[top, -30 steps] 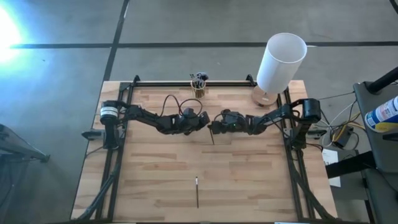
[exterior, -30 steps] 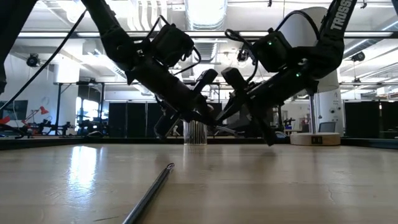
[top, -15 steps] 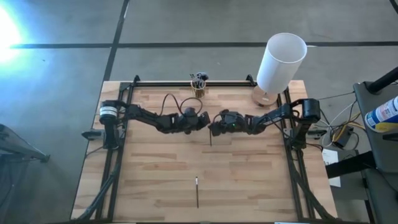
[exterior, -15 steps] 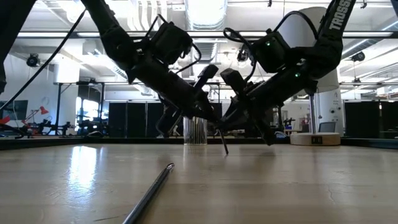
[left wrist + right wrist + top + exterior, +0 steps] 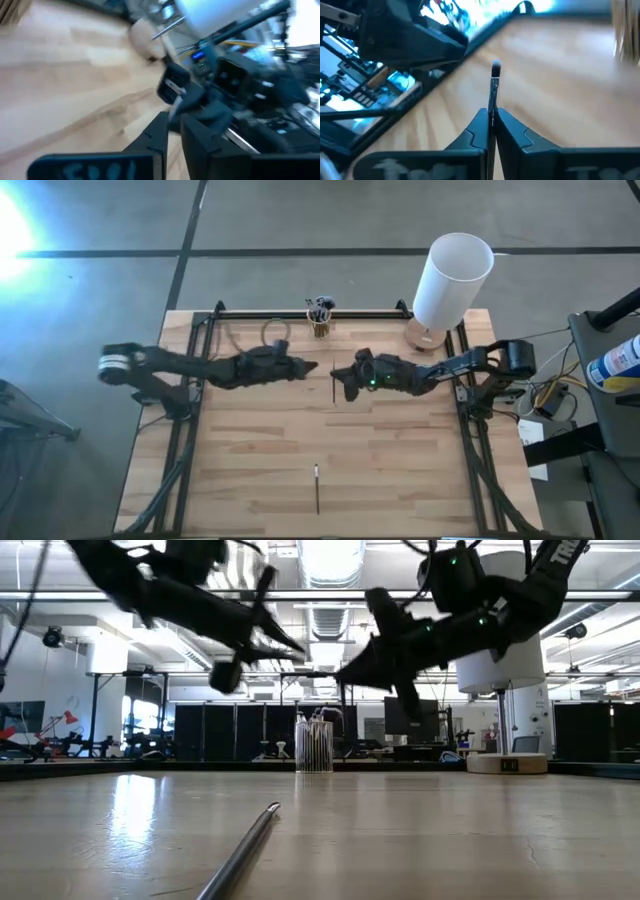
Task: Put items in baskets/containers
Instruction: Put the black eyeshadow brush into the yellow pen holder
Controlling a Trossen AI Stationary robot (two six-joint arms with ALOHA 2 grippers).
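My right gripper (image 5: 338, 380) (image 5: 490, 117) hangs above the middle of the table, shut on a thin dark makeup brush (image 5: 494, 85) (image 5: 333, 388). To its left, a short gap away, my left gripper (image 5: 310, 366) (image 5: 174, 132) is a little open, with nothing between its fingers. A small glass cup (image 5: 320, 320) (image 5: 314, 745) with several brushes standing in it sits at the table's far edge. Another brush (image 5: 317, 488) (image 5: 240, 850) lies flat on the table near the front edge. My right gripper pinches the brush's thin handle (image 5: 492, 106) between its two fingers. The brush's small head (image 5: 495, 70) sticks out past the fingertips. The brush is lifted clear of the table.
A tall white cylinder (image 5: 452, 280) on a round wooden base (image 5: 507, 762) stands at the far right corner. A black frame rail (image 5: 270, 311) runs along the far edge, just behind the cup. Bare wood lies between the arms and the front edge.
My left gripper has let go of the brush and drawn back toward the table's left edge, rising and rolling. My right gripper has kept the brush and risen with it. The brush's lower end, near the table half a second ago, now hangs clear.
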